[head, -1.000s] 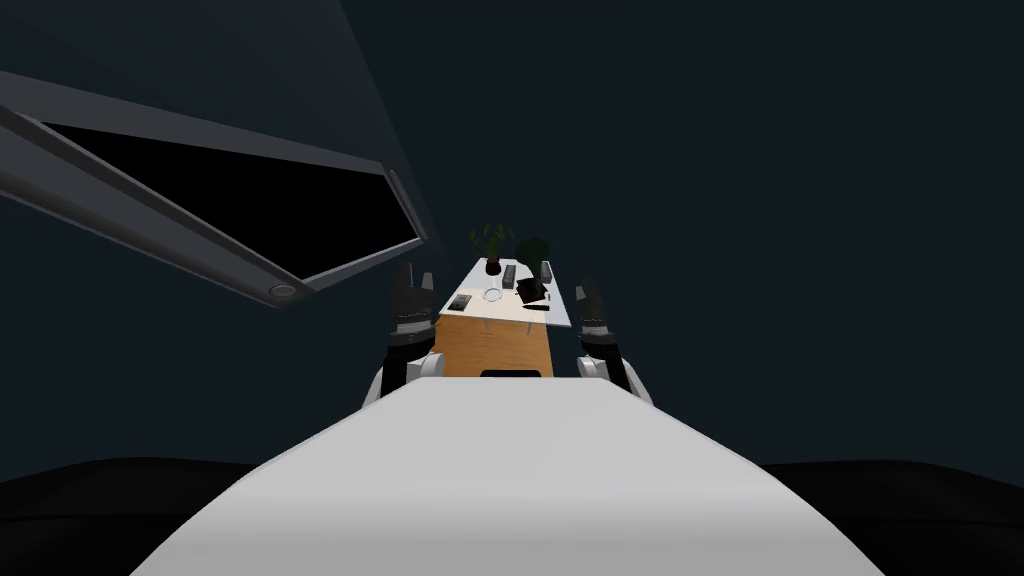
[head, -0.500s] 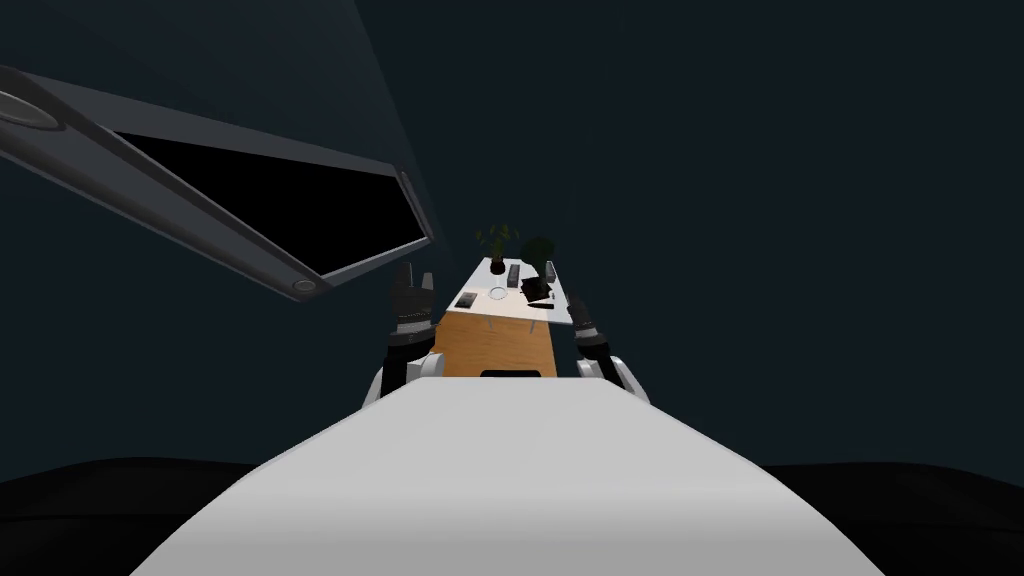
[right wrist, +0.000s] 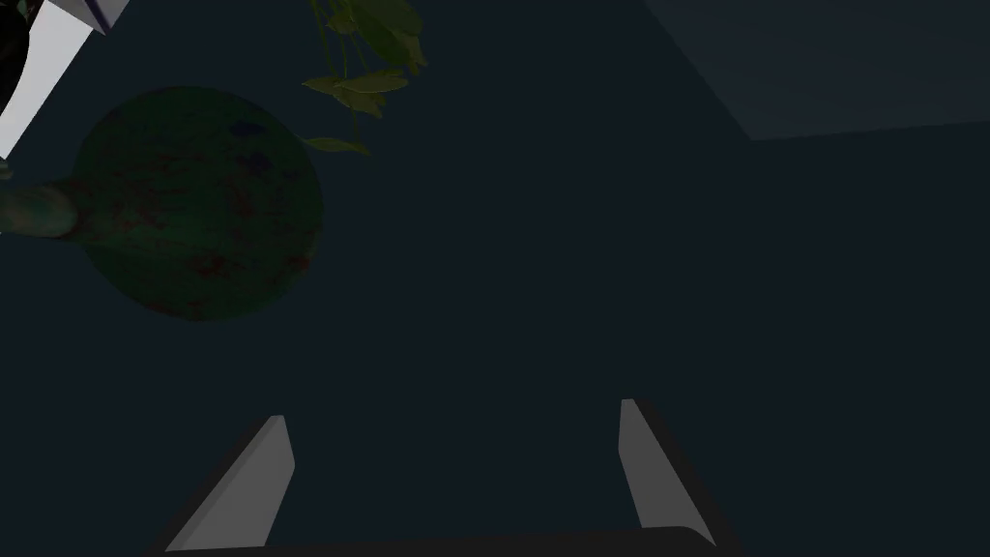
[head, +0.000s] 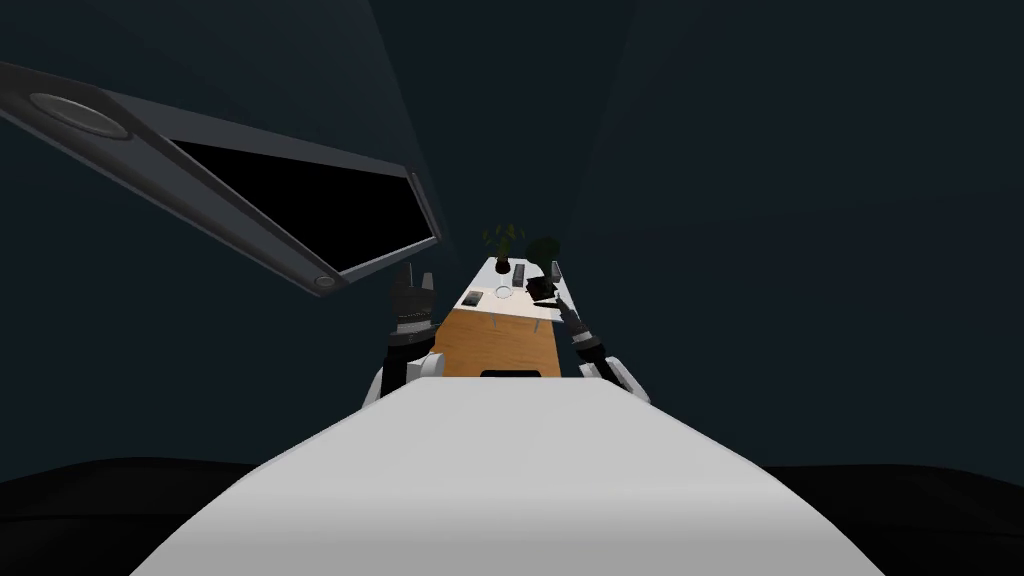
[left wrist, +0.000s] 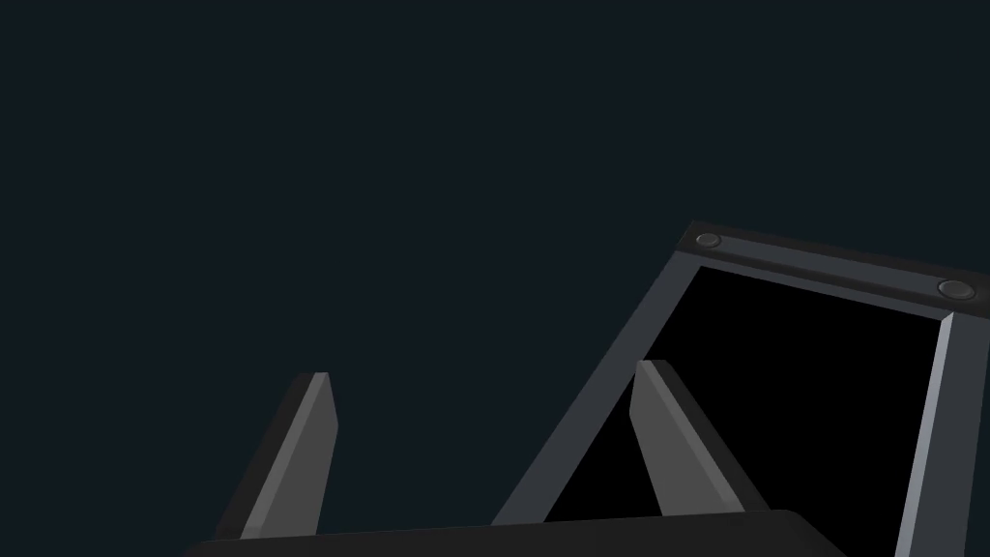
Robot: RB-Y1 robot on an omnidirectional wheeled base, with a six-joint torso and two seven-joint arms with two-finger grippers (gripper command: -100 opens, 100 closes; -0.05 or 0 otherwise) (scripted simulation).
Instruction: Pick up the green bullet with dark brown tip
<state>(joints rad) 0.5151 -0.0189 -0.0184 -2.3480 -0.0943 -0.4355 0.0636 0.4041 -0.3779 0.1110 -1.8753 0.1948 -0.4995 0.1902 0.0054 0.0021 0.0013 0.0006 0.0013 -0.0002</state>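
Right wrist view first: my right gripper (right wrist: 453, 410) has its two blades spread wide with nothing between them. It looks past the table's far end, not down at the top. Ahead of the blades and off to one side sits a round dark green object (right wrist: 198, 203) mottled with red, and a leafy plant (right wrist: 367, 48) is near it. In the head view that arm reaches out at one o'clock from my chest, its hand at about the near right corner of the white table (head: 490, 308), which runs away from me at twelve o'clock. My left gripper (head: 411, 284) is raised at eleven o'clock beside the table, blades likewise apart and empty.

The green bullet is presumably somewhere on that top, yet I cannot pick it out. I see a pale ring (head: 502, 293), a flat dark slab (head: 472, 298) and a dark bar (head: 519, 272), all too small to name. So I cannot tell which way its brown tip points or how its long axis lies.

I judge this to be the approach. To do it well I would tip the right wrist down until its camera looks onto the top, then find the bullet. Next I would turn the hand so the blades straddle the long axis and close on the straight body, not the tapering tip, which would likely slip out.
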